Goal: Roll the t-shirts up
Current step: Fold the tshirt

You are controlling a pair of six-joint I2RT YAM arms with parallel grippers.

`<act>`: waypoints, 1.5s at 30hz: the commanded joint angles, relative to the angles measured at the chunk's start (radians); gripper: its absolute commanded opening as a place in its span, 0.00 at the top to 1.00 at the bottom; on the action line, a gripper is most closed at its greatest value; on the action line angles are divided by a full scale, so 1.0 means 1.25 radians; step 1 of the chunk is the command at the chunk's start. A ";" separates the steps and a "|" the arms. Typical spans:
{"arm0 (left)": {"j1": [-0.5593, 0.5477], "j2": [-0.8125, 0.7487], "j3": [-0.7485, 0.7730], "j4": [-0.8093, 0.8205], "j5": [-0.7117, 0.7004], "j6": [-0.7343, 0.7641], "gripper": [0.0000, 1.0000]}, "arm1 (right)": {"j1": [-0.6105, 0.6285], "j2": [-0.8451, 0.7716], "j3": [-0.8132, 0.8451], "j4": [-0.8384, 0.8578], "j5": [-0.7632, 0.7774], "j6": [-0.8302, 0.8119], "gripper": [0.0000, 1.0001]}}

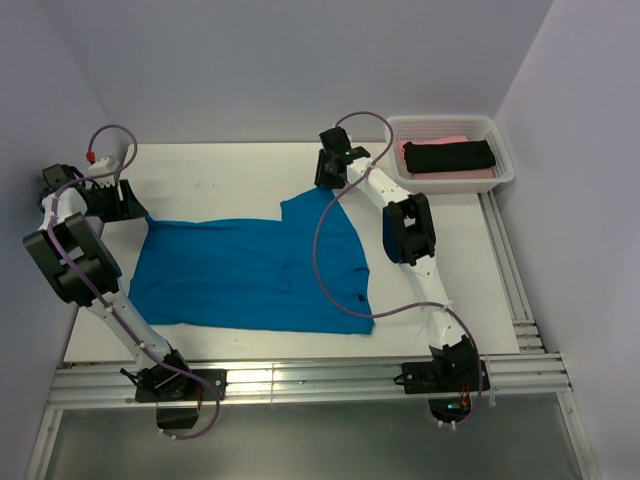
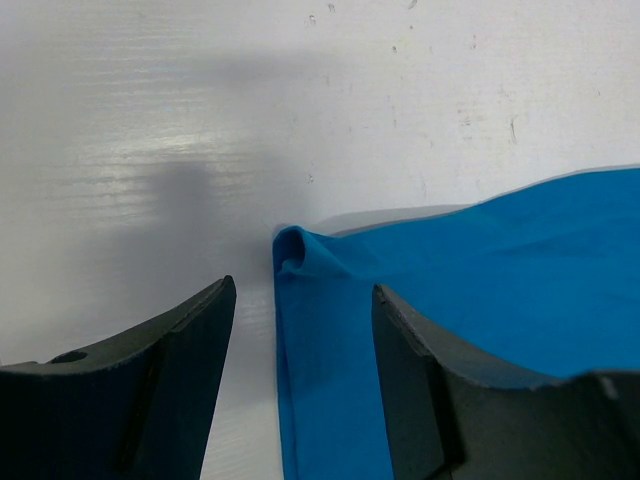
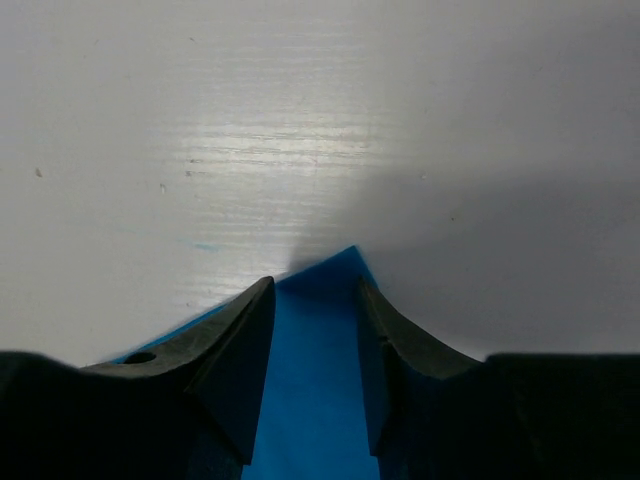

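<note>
The white table [image 1: 230, 170] fills most of the top view. The blue t-shirt [image 1: 250, 275] lies spread flat across its middle and takes up much of the surface. One sleeve points toward 12 o'clock and the hem side is toward 9 o'clock.

At about 1 o'clock, on the table's far corner, sits a white mesh basket [image 1: 500, 150]. It holds a folded black t-shirt [image 1: 450, 157] lying on top of a pink t-shirt [image 1: 480, 174].

The right gripper [image 1: 330, 180] is low over the sleeve at the blue shirt's 12 o'clock edge. In its wrist view the jaws stand moderately apart either side of a pointed corner of blue cloth, which lies flat between them. The fingertips [image 3: 255, 300] may touch the fabric, though the view is too close to be sure.

The left gripper [image 1: 125, 200] sits at the shirt's 10 o'clock corner. Its jaws are wide and straddle a small curled fold of the cloth's edge, which is not pinched.
</note>
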 commanded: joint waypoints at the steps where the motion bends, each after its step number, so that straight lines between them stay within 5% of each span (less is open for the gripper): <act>1: -0.010 -0.015 0.024 0.002 0.005 -0.008 0.37 | -0.004 0.022 0.046 -0.059 0.023 0.011 0.55; 16: -0.019 -0.007 0.022 0.006 -0.019 0.000 0.37 | 0.010 0.005 0.043 -0.040 0.102 -0.011 0.54; 32: -0.020 0.014 0.021 0.000 -0.004 0.009 0.37 | 0.007 -0.106 -0.099 0.106 0.061 -0.014 1.00; 38: -0.021 0.059 0.091 -0.050 0.084 -0.006 0.34 | 0.007 -0.197 -0.221 0.242 0.040 -0.052 1.00; 45: -0.047 0.073 0.082 0.008 0.043 -0.022 0.33 | 0.007 -0.206 -0.233 0.262 0.013 -0.065 1.00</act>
